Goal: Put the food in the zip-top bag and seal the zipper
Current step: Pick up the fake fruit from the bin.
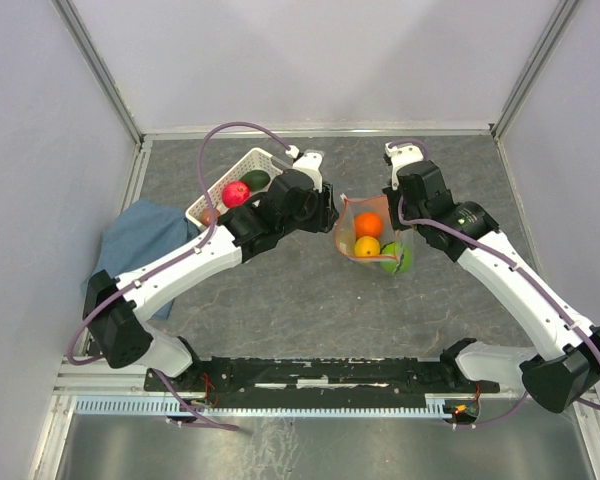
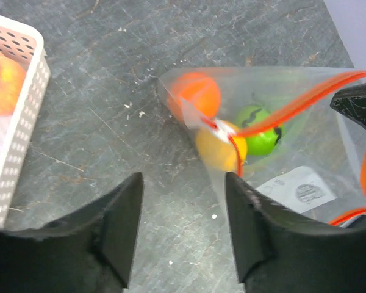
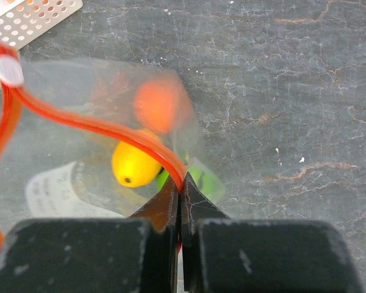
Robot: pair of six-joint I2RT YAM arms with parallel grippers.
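Observation:
The clear zip-top bag (image 1: pixel 372 240) hangs at mid-table with an orange (image 1: pixel 368 224), a yellow lemon (image 1: pixel 366 247) and a green round fruit (image 1: pixel 396 261) inside. My right gripper (image 3: pixel 182 183) is shut on the red-orange zipper strip (image 3: pixel 97 127) and holds the bag's edge up; the mouth gapes in a loop. The slider (image 2: pixel 221 127) sits at the strip's end nearest my left gripper (image 2: pixel 183 207), which is open and empty just short of the bag. A red apple (image 1: pixel 236 193) and a dark green avocado (image 1: pixel 255 180) lie in the white basket (image 1: pixel 248 160).
The basket stands left of the bag, close behind my left arm; its wall shows in the left wrist view (image 2: pixel 18 140). A blue cloth (image 1: pixel 140 240) lies at the left table edge. Grey walls enclose the table.

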